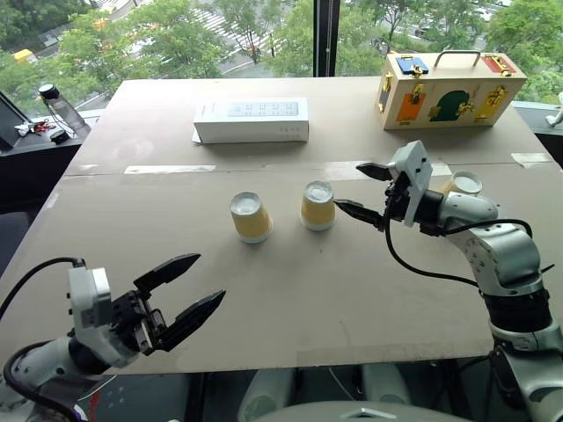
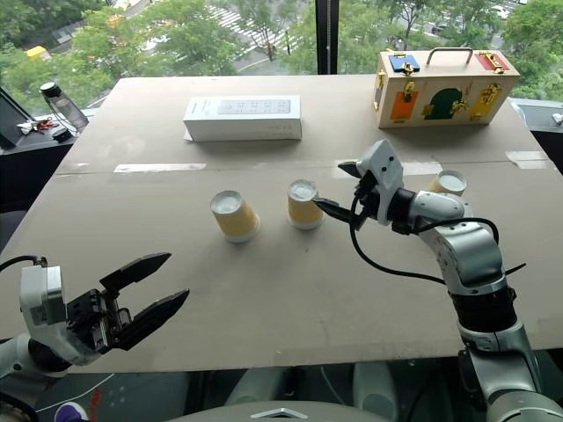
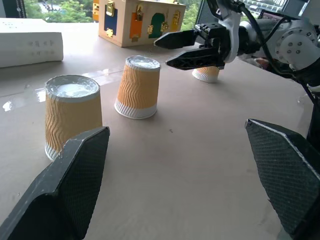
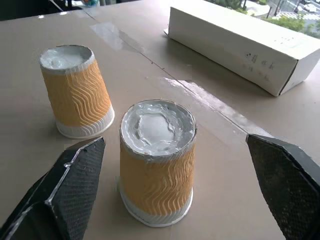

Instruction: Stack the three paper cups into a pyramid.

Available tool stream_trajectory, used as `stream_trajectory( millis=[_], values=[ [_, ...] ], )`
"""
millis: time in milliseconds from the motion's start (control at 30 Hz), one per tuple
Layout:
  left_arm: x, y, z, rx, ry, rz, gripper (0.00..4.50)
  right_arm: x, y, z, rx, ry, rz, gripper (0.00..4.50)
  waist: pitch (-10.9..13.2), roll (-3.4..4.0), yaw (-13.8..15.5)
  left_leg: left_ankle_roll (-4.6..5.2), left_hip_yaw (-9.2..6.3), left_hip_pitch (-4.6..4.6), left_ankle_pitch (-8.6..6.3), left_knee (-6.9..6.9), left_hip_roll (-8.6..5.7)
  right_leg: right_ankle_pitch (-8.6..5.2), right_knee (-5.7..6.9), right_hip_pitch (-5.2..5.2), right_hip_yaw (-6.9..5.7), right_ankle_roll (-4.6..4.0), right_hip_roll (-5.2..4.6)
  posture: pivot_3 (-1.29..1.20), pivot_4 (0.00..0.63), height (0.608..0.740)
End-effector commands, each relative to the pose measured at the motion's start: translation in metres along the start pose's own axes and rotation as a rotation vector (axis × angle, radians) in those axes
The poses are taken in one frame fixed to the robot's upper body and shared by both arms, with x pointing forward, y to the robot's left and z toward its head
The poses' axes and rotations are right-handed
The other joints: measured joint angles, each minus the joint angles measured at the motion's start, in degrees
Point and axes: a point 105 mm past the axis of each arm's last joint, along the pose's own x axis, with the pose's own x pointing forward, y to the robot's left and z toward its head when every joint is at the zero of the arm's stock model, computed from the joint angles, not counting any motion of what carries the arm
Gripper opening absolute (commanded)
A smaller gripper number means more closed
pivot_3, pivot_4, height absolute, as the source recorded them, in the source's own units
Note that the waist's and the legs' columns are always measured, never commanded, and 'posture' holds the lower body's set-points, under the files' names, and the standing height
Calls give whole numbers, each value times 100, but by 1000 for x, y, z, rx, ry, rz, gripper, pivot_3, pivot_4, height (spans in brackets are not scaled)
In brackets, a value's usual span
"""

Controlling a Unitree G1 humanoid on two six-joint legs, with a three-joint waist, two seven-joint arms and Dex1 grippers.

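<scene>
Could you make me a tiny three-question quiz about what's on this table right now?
1. How many paper cups stand upside down on the table?
2. True or false: one cup already sits on top of the others.
3. Which gripper is nearer the middle cup: A left, B right?

Key:
1. Three: left cup, middle cup, right cup behind the right arm.
2. False; all three stand apart on the table.
3. B. The right gripper is open beside it; the left gripper is open near the table's front edge.
</scene>
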Motion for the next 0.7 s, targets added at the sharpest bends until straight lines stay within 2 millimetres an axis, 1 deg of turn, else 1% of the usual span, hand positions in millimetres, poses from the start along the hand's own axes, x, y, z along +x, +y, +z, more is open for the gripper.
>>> stream_trajectory(
  millis=[33,67,100,167,200,233,333,400,467,567,700],
  values=[
    [18,-11,10,15,-27,-102,4500,-49,-42,24,-82,-45,-253,4458,3,2,14,0,0,-1,0,0,4,-2,2,-1,-2,-3,1,0,150,740],
    [23,-13,11,14,-27,-124,4500,-64,-59,19,-89,-9,-355,4458,3,2,29,0,2,0,0,1,4,-2,2,0,-1,-5,1,0,150,740],
    [27,-14,13,13,-30,-148,4500,-82,-80,9,-98,59,-482,4458,3,2,44,0,2,0,1,1,3,-2,3,0,0,-5,0,0,150,740],
    [33,-15,15,13,-31,-182,4500,-108,-107,-8,-110,159,-647,4458,1,-2,69,0,4,0,1,3,0,-4,3,1,0,-11,0,0,150,740],
    [35,-15,16,13,-30,-193,4500,-118,-115,-14,-108,192,-699,4458,1,-3,72,0,5,0,1,3,0,-5,3,1,1,-12,0,0,150,740],
    [36,-15,17,13,-29,-202,4500,-122,-118,-21,-90,217,-713,4458,0,-3,69,-1,7,0,1,3,0,-6,3,1,1,-15,0,0,150,740],
    [38,-14,18,12,-28,-212,4500,-128,-126,-35,-36,239,-760,4458,3,3,-24,-1,23,1,2,-5,6,-3,5,-3,19,-11,2,0,150,740],
    [39,-13,18,11,-24,-216,4500,-128,-126,-45,36,240,-774,4458,5,5,-42,-1,46,2,2,-8,18,-1,5,-11,38,-9,10,0,150,740],
    [39,-13,18,12,-17,-219,4500,-124,-123,-53,99,226,-764,4458,4,2,-23,0,52,3,2,-8,24,3,3,-11,43,-2,15,0,150,740],
    [39,-14,18,10,-10,-222,4500,-119,-121,-55,173,192,-760,4458,2,0,1,0,52,4,1,-7,25,3,2,-9,43,-3,17,0,150,740],
    [39,-15,18,7,-9,-218,4500,-115,-120,-49,240,132,-750,4458,2,0,12,1,51,4,1,-3,26,-2,3,-6,43,-28,18,0,150,740]
  ],
)
